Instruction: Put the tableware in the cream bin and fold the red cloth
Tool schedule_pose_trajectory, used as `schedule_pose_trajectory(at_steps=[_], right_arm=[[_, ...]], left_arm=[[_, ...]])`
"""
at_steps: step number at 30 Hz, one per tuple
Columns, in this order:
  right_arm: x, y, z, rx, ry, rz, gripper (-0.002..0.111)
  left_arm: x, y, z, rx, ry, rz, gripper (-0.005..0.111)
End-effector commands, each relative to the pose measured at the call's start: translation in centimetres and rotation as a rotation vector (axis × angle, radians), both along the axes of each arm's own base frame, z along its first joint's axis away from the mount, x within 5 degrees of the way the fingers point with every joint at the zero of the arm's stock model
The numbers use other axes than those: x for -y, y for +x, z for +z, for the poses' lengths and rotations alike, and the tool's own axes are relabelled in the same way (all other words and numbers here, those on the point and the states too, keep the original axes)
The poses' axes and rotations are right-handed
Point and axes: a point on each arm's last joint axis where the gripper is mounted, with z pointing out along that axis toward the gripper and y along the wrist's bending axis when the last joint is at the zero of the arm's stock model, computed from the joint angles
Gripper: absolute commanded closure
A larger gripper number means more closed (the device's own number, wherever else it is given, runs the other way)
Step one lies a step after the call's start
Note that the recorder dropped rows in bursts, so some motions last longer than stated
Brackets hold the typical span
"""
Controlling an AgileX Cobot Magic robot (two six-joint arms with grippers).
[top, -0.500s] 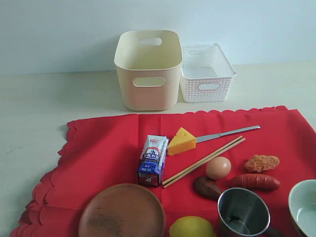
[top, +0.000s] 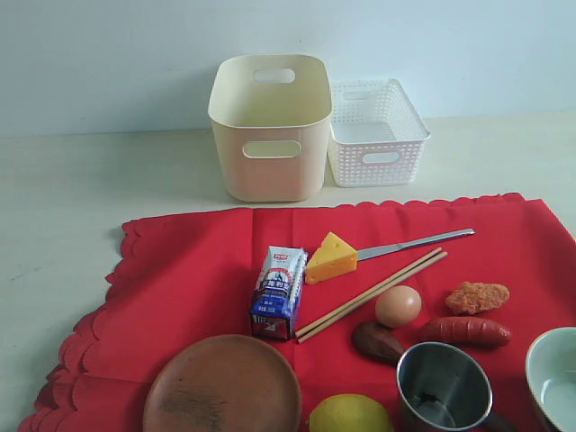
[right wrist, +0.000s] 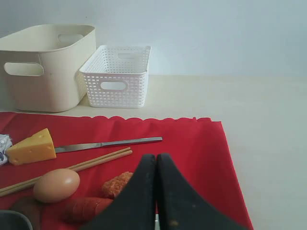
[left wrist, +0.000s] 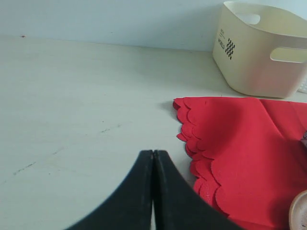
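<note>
Pale desk (top: 72,198), wide and flat, under everything.

Red cloth (top: 198,261), spread open over the near part of the desk, scalloped edges out, faint crease lines across it.

Cream bin (top: 270,135), upright on bare desk beyond the cloth's far edge. White lattice basket (top: 378,135) just beside it on the right (shorter than the bin).

Round wooden plate (top: 222,385), flat on the cloth at the near edge of the exterior view, left of centre.

Pale green-white bowl (top: 553,369), on the cloth at the near right, partly cut off by the frame.

Steel cup (top: 444,387), upright on the cloth between the bowl and a lemon (top: 351,414).

Milk carton (top: 278,292), lying on the cloth beyond the plate.

Chopsticks (top: 371,294), paired and slanted, between the carton and an egg (top: 398,306).

Knife (top: 418,241), beyond the chopsticks, one end against a cheese wedge (top: 330,258).

Sausage (top: 465,331) and a breaded nugget (top: 477,297), to the right of the egg.

Dark wooden spoon (top: 376,342), its bowl just beside the egg, handle hidden behind the cup.

Left fingers (left wrist: 139,191), pressed together, holding nothing, over bare desk near the cloth's scalloped left edge.

Right fingers (right wrist: 139,191), likewise pressed together and holding nothing, above the cloth near the sausage and nugget.
</note>
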Motion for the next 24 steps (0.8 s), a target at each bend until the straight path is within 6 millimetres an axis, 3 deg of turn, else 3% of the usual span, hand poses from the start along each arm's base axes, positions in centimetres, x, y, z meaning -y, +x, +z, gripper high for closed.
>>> schedule_pose_trajectory(at_steps=[1,24], right_arm=[[0.00,-0.01,-0.01,0.013,-0.001,0.001,0.108],[-0.03,0.23,0.29,-0.024,-0.004,0.002,0.108]], left_arm=[[-0.02,-0.01,-0.03,0.010,0.001,0.003,0.107],[-0.02,-0.01,-0.03,0.009,-0.001,0.003,0.107]])
